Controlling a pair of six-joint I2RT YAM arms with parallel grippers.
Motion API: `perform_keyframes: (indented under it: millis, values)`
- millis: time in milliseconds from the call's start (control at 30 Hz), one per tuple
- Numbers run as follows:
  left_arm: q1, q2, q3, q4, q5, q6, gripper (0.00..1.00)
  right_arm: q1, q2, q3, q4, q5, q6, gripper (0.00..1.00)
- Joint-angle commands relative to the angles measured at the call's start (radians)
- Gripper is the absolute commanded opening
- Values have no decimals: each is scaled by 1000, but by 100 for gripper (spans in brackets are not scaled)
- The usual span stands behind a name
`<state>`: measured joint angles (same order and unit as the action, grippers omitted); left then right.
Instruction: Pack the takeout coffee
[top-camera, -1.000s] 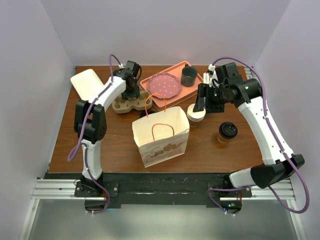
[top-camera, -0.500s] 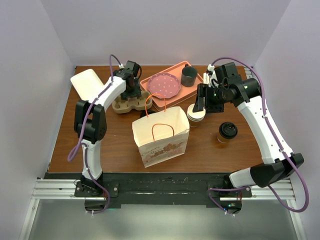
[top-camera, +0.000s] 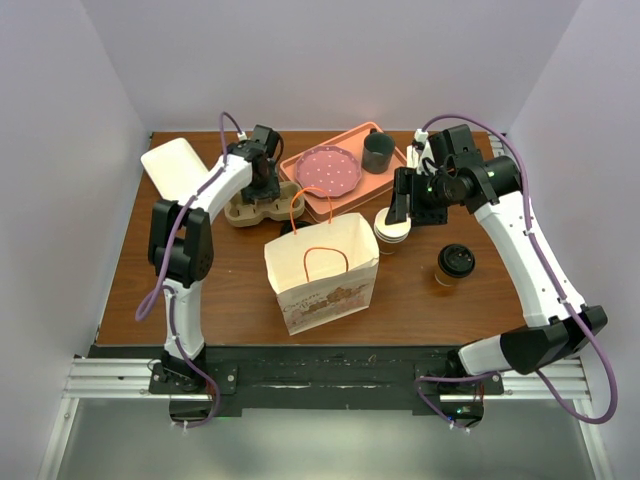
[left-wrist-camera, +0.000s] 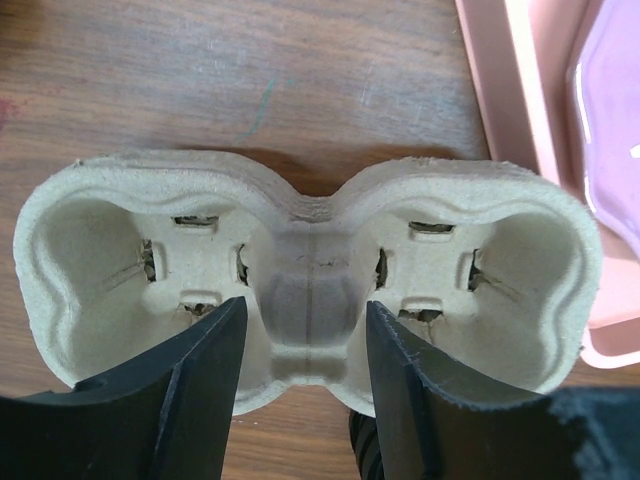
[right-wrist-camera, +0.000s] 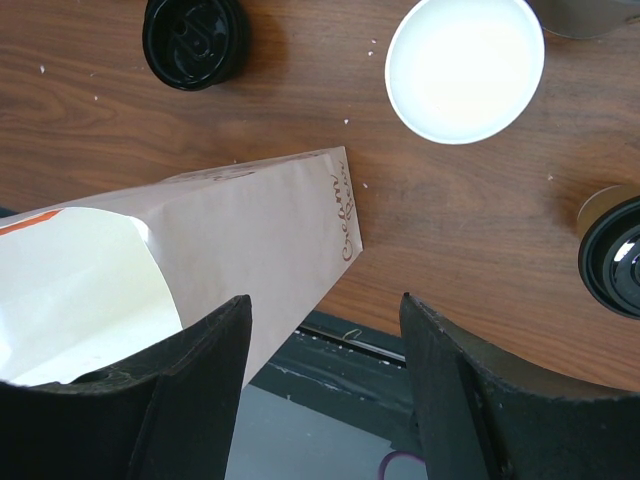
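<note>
Kraft coffee (top-camera: 455, 262) stands outside the bag (top-camera: 320, 285), unpacked; right gripper (right-wrist-camera: 322, 320) gapes empty, left gripper (left-wrist-camera: 300, 320) straddles the carrier (left-wrist-camera: 500, 250), grip unclear

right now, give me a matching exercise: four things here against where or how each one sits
Things:
1. takeout coffee
2. cup carrier
3. paper bag
4. dotted plate

Places or states:
a. on the pink tray
b. its middle ridge between the fingers of the left gripper
c. standing open, orange handles up
d. upright to the right of the paper bag, black lid on

Pairs: 1-d, 2-b, 3-c, 4-a
</note>
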<state>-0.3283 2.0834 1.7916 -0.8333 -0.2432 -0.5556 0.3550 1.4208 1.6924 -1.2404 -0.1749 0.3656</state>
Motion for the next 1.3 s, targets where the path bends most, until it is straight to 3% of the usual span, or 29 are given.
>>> perform_keyframes:
  millis: [0, 400, 700, 900, 1033, 1267]
  values:
    - [5, 1, -14, 19, -19, 13, 57, 4, 0, 9, 21, -17, -11, 64]
    - [3, -8, 23, 16, -16, 19, 46, 2, -6, 4, 21, -17, -7, 64]
    - [3, 0, 71, -6, -18, 22, 50, 4, -11, 1, 25, -21, -4, 64]
    - [3, -11, 69, -9, -8, 25, 38, 4, -17, -5, 25, -23, -1, 64]
    - [3, -8, 71, -15, -18, 26, 54, 2, -19, -4, 28, -26, -1, 64]
    - [3, 1, 55, -7, -22, 36, 56, 4, -23, -5, 25, -25, -1, 64]
